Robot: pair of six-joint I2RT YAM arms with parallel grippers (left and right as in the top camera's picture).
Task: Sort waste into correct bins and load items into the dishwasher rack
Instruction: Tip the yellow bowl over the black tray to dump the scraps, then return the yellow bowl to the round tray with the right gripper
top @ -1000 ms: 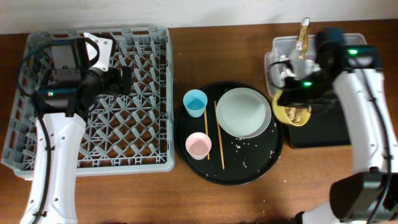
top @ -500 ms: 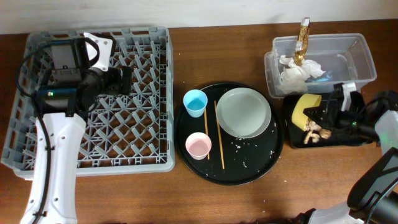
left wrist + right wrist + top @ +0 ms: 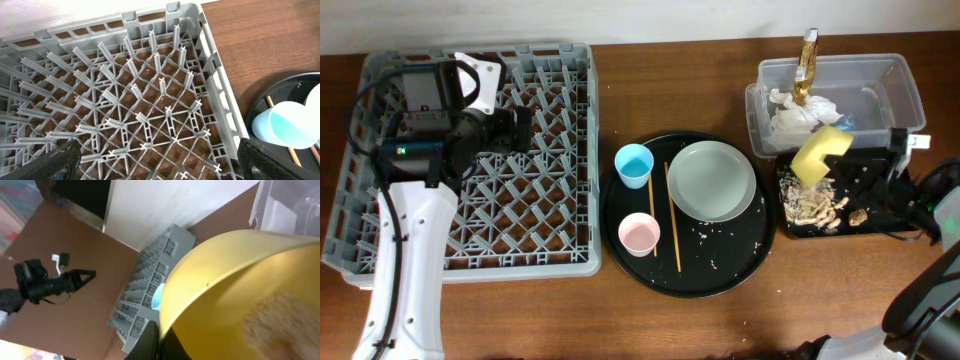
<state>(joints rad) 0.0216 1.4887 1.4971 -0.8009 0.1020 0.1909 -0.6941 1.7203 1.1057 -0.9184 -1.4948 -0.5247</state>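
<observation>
Your right gripper is pinching the rim of the yellow bowl, holding it tipped on edge over the shallow black tray, where brownish food scraps are lying, just in front of the clear tub containing the crumpled napkin and snack wrapper. Your left gripper is hovering with its fingers spread over the dishwasher rack, while the grey plate, blue cup, pink cup and chopsticks are sitting on the round black tray on the counter
</observation>
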